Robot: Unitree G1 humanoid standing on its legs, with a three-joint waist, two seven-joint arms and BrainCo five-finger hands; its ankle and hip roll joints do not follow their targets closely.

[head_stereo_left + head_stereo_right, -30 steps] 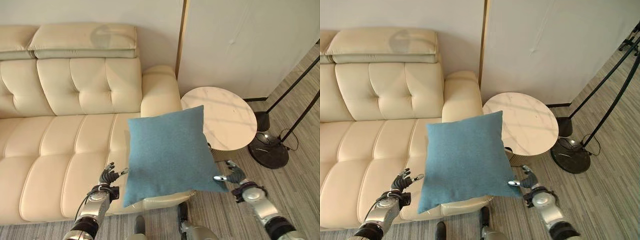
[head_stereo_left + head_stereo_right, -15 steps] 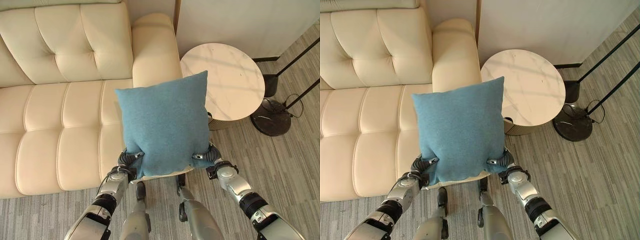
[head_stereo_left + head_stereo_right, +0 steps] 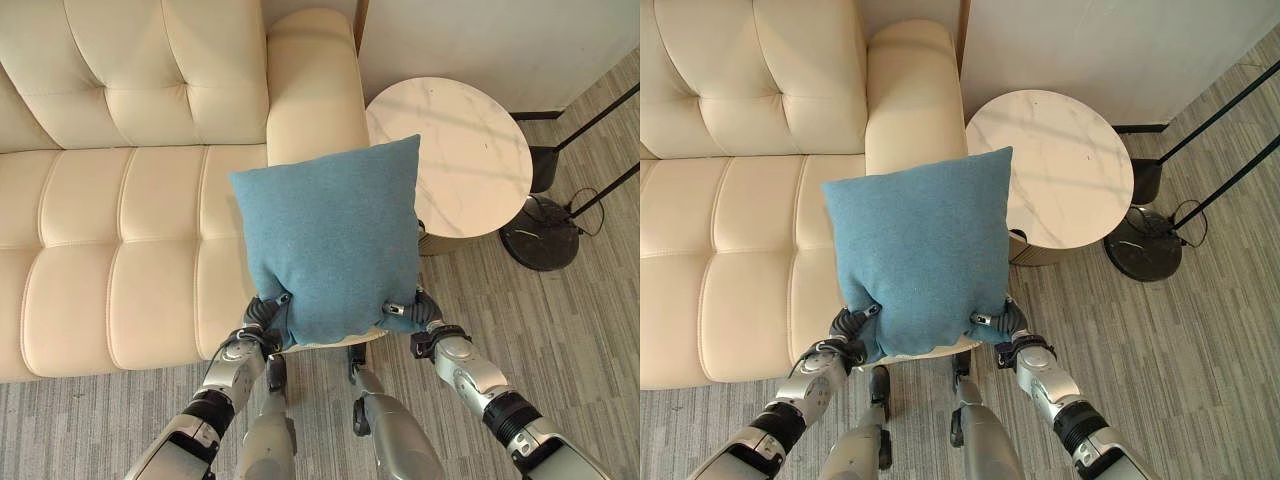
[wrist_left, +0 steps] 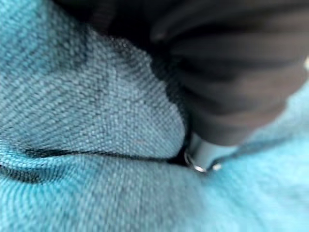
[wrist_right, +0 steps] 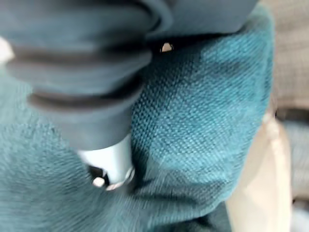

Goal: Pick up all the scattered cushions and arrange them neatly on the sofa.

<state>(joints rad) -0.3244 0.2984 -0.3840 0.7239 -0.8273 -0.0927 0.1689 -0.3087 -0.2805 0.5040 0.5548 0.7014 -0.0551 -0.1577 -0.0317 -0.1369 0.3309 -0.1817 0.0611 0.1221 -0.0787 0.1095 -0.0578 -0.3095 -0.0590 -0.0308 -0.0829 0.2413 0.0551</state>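
Note:
A blue square cushion [image 3: 330, 240] rests in front of me, on the front edge of the cream sofa [image 3: 120, 230] near its right armrest. My left hand [image 3: 262, 320] grips the cushion's lower left corner, its fingers dug into the cloth. At the lower right corner my right hand [image 3: 415, 312] grips the same way. Both wrist views show blue fabric [image 4: 96, 121] pressed close against each hand's dark cover, with the cushion cloth [image 5: 203, 116] bunched round the right one.
A round white marble side table [image 3: 470, 160] stands right of the sofa's armrest [image 3: 315, 80]. A black lamp base [image 3: 545, 235] with thin black poles sits on the grey striped floor further right. The sofa seat to the left is bare.
The view has shifted slightly; both hands still hold the cushion's lower corners. One second ago the hands were apart from the cushion with fingers spread.

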